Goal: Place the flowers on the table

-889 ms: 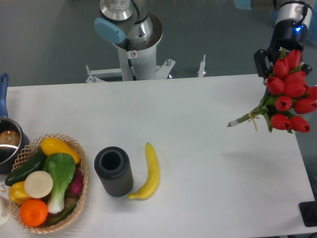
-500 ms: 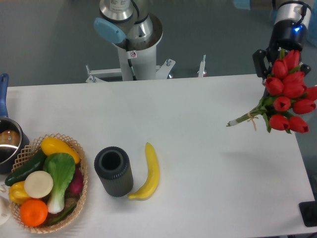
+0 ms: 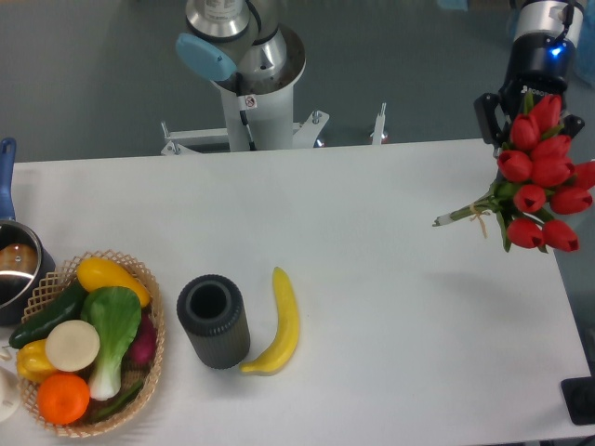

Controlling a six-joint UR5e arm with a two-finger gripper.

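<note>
One bunch of flowers (image 3: 539, 181), about eight red tulips with green stems tied by pale string, is seen at the frame's right edge. It is held aloft by the gripper (image 3: 526, 100), clamped on the blooms, above the one white table (image 3: 390, 279).

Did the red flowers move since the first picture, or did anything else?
The flowers, held up by the end effector, slid a tiny bit left and down at the blooms; their stem tips shifted right. Nothing was let go. The banana, the dark cylinder and the basket stayed put.
</note>
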